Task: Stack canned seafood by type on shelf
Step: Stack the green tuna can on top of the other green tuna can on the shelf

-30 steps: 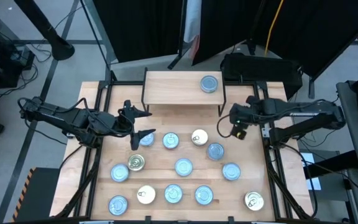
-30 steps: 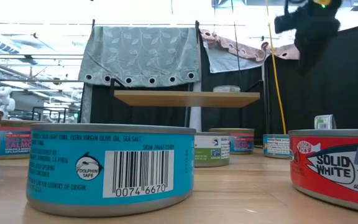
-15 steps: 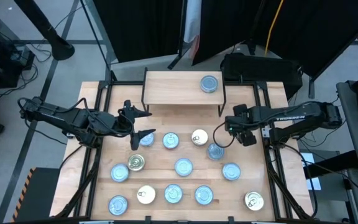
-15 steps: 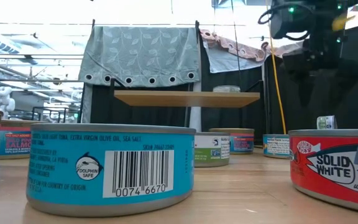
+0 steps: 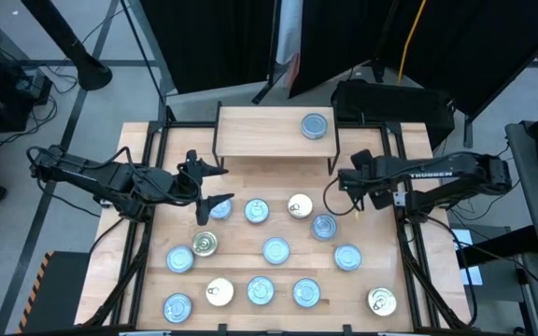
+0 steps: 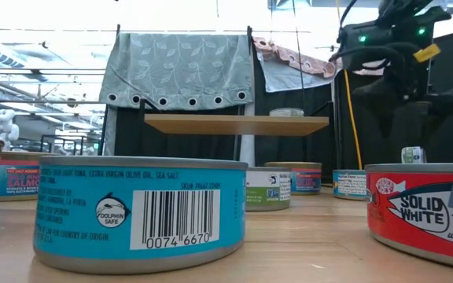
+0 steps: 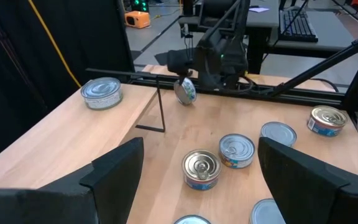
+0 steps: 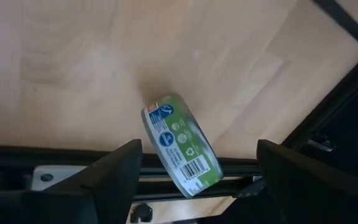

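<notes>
The shelf (image 5: 269, 133) stands at the far middle of the table with one tin (image 5: 315, 125) lid up on its right end. Several more tins of canned seafood (image 5: 276, 249) lie flat on the table in front of it. A green-sided tin (image 8: 180, 144) stands tilted on its edge on the table, near the right rail and the shelf's right leg (image 7: 186, 91). My right gripper (image 8: 197, 149) hangs open above it, one finger on either side, not touching (image 5: 347, 187). My left gripper (image 5: 205, 185) waits open over the table's left middle (image 7: 199, 149).
Black frame rails (image 5: 402, 210) run along the table's left and right sides. The shelf's thin black legs (image 7: 161, 112) stand close to the green-sided tin. Bare wood shows between the shelf and the first row of tins (image 5: 278, 182).
My right gripper has come down toward the table over the green-sided tin and has rolled about its own axis. The tin has stayed in place on its edge. The left arm has kept still.
</notes>
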Action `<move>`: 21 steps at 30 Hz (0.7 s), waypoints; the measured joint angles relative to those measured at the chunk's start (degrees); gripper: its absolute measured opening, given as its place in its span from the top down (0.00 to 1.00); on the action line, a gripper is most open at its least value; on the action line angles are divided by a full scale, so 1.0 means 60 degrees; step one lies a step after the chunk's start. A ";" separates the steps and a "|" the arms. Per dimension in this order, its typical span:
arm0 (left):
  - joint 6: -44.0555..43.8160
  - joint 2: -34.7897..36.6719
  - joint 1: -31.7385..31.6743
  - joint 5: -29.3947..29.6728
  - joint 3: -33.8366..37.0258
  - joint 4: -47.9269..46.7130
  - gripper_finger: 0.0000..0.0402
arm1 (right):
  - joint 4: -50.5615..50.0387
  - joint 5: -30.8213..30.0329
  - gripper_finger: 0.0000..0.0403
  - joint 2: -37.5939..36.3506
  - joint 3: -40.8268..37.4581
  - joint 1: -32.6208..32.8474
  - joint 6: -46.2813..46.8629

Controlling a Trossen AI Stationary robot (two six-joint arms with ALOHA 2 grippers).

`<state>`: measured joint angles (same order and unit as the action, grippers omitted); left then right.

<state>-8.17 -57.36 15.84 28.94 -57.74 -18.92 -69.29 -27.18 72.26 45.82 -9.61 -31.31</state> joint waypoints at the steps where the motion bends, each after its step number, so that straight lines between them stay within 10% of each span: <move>1: 0.0013 0.0000 0.0000 -0.0002 0.0000 0.0001 0.22 | 0.0038 0.0007 0.23 0.0104 0.0000 -0.0109 -0.0201; 21: 0.0019 0.0001 0.0000 -0.0002 0.0000 -0.0174 0.22 | 0.0723 -0.0222 0.33 0.2617 0.0004 -0.1540 -0.1562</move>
<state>-8.05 -57.36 15.84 28.93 -57.74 -19.97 -64.95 -28.51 87.96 45.84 -18.85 -40.68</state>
